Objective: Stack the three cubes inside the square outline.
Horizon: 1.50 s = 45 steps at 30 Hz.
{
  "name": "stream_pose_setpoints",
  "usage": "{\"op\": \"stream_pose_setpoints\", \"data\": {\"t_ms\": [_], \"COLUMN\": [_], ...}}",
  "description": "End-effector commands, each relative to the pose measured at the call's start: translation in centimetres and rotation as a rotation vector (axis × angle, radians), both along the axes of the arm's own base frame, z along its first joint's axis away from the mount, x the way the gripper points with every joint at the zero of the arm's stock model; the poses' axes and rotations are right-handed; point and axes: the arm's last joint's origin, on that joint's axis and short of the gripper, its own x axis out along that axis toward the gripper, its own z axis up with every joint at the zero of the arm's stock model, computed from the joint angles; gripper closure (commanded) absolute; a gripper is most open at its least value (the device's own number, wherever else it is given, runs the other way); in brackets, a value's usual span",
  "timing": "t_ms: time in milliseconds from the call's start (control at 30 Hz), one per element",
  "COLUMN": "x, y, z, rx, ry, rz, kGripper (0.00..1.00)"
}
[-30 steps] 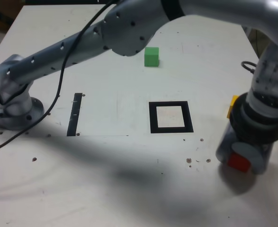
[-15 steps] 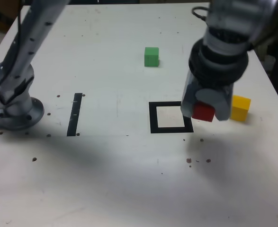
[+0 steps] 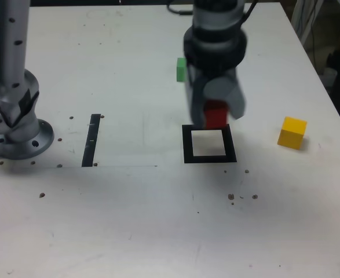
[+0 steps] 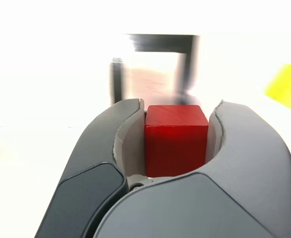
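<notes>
The claw grips 1 cube, the red cube — (slightly blurred) above the table.

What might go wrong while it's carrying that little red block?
The solid red cube is pinched between the grey hand's two curved fingers, so it might slip. The black square tape outline has a centre little wider than a cube, so a slightly off release could land on the tape.
</notes>
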Motion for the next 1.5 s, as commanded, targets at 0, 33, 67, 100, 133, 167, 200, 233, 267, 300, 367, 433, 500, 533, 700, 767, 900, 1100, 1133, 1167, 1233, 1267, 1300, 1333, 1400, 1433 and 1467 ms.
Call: {"op": "stream_pose_setpoints", "data": {"t_ms": [0,33,67,100,133,167,200,233,267,300,367,433,500,533,700,767,900,1100,1133,1167,1233,1267,1300,1333,1400,1433,1467], "x": [-1.8,-1.6,-1.4,-1.2,-1.0,-0.8,-0.7,-0.6,-0.5,-0.4,-0.3,-0.2,0.0,0.1,1.1,1.4,1.8,1.5,1.5,1.5,1.5,1.6,1.6,1.6,1.7,1.7,1.7], "y": [0.3,0.3,0.2,0.2,0.1,0.1,0.1,0.1,0.1,0.1,0.1,0.1,0.1,0.1,-0.1,-0.2,-0.3,-0.1,-0.1,-0.1,0.0,0.0,0.0,0.0,0.1,0.1,0.1], "z": [-3.0,-3.3,-3.5,-3.8,-4.0,-4.2,-4.4,-4.5,-4.6,-4.7,-4.7,-4.7,-4.8,-4.8,-5.5,-5.9,-6.4,-5.7,-5.6,-5.6,-5.6,-5.7,-5.7,-5.8,-5.9,-5.9,-6.0], "rx": [0.022,0.020,0.019,0.018,0.018,0.019,0.020,0.022,0.024,0.027,0.033,0.039,0.041,0.040,0.034,0.032,0.028,0.038,0.041,0.044,0.047,0.048,0.048,0.048,0.048,0.047,0.046], "ry": [0.130,0.136,0.141,0.145,0.149,0.152,0.154,0.156,0.156,0.154,0.146,0.134,0.123,0.119,0.101,0.102,0.104,0.094,0.092,0.091,0.091,0.091,0.092,0.094,0.095,0.096,0.097], "rz": [0.007,0.008,0.007,0.006,0.005,0.003,0.001,0.000,-0.001,-0.002,-0.007,-0.013,-0.020,-0.024,-0.044,-0.048,-0.050,-0.046,-0.046,-0.046,-0.047,-0.048,-0.051,-0.054,-0.059,-0.062,-0.064], "kGripper": [0.87,0.87,0.87,0.87,0.87,0.87,0.87,0.87,0.87,0.87,0.87,0.87,0.87,0.87,0.87,0.87,0.86,0.79,0.76,0.73,0.63,0.55,0.47,0.39,0.23,0.16,0.11]}}
